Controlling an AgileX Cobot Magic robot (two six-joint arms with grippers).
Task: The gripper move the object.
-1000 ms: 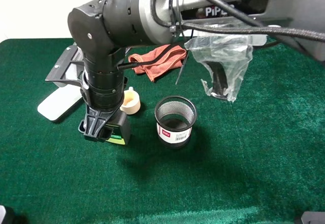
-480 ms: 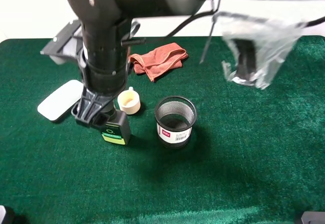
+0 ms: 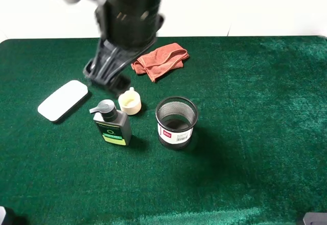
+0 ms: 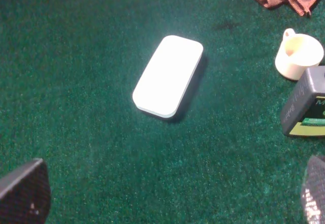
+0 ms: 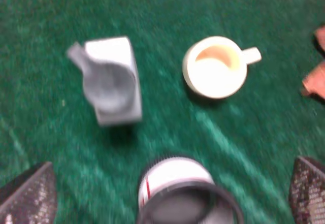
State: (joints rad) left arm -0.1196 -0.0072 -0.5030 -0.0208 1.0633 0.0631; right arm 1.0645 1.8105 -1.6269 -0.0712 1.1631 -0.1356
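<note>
Pump bottle (image 3: 111, 125) stands free on the table (image 3: 245, 148)
My right gripper (image 3: 106, 74) hangs above it, jaws wide apart and empty; the bottle sits upright just beside the cream cup (image 3: 130, 102)

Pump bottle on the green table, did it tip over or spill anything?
No. The pump bottle stands upright on the green table, with no spill around it. It is near the small cup and apart from the mesh cup. Only the red rag looks messy, crumpled at the back.
</note>
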